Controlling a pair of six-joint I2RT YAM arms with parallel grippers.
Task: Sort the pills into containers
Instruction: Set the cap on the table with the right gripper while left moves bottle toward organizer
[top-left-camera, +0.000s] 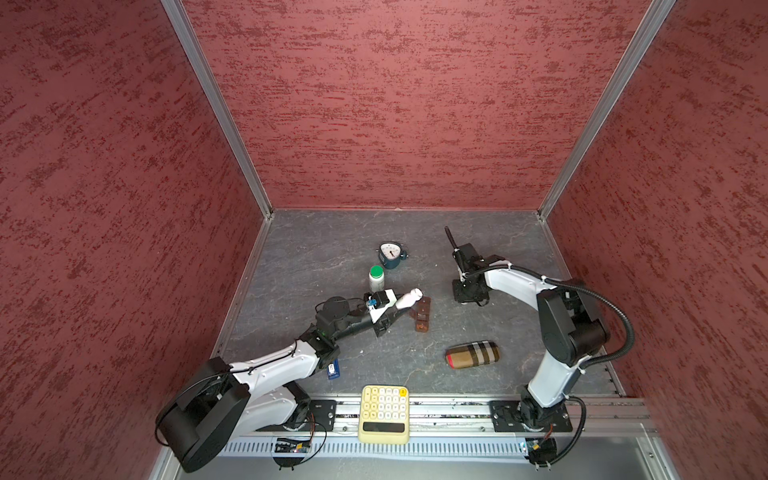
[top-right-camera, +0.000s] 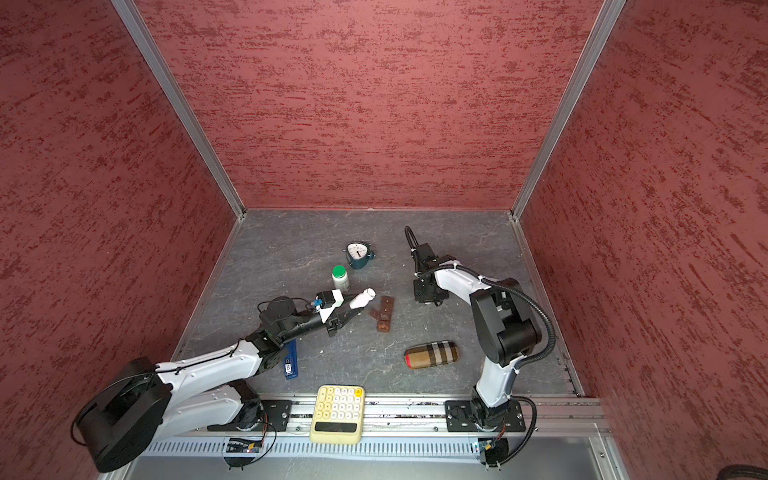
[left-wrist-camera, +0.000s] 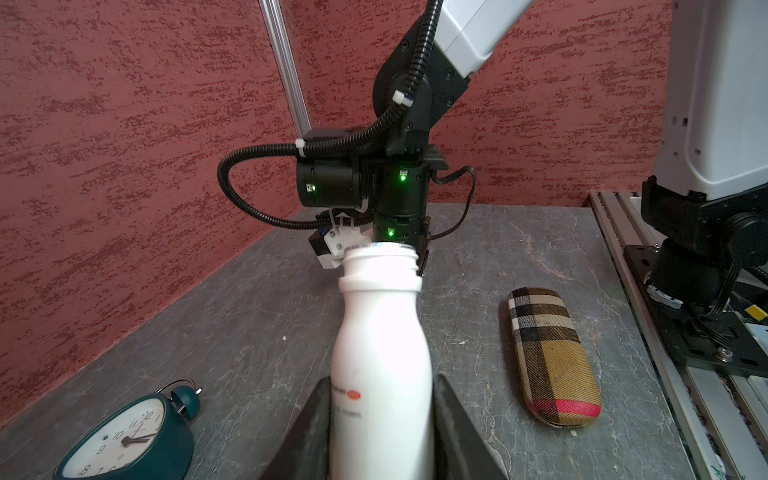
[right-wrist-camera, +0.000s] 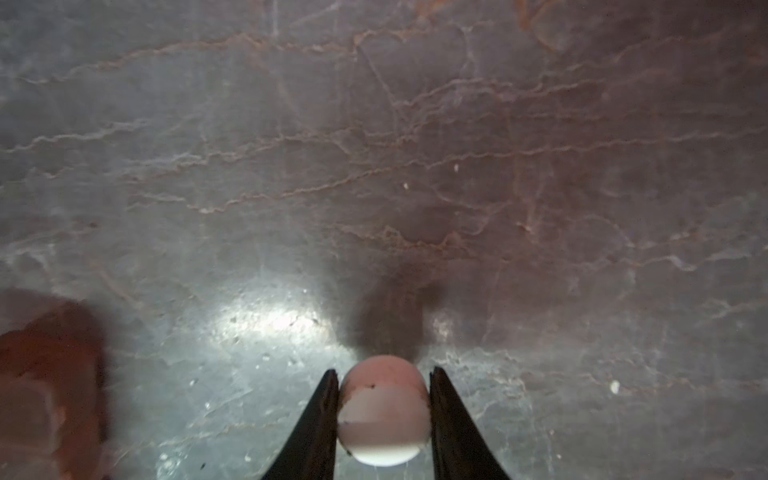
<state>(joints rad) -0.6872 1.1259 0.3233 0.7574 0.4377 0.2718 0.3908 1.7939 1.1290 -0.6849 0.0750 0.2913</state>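
White plastic fills both grips. Our left gripper (left-wrist-camera: 382, 384) pinches the uncapped white bottle (top-left-camera: 409, 298) low on its body, tipped with the open mouth toward 2 o'clock. Our right gripper (right-wrist-camera: 383, 374) pinches the round cap (right-wrist-camera: 382, 415) close above the slate table (top-left-camera: 332, 249), at about 2 o'clock from the containers (top-left-camera: 422, 316). That brown strip lies loose near mid-table, its far end just beside the bottle's mouth at roughly 4 o'clock from it. We cannot tell whether the mouth is truly over a compartment.

We judge spilling to be the main danger. The mouth looks broad against such small squares, so a steep tilt could send pills out in a rush, over the walls and across the slate. Nothing steadies the strip, because our right jaws are busy with the cap, so a nudge from the bottle's lip could skate it aside. The bottle's smooth body might also twist in our grip as it tips.
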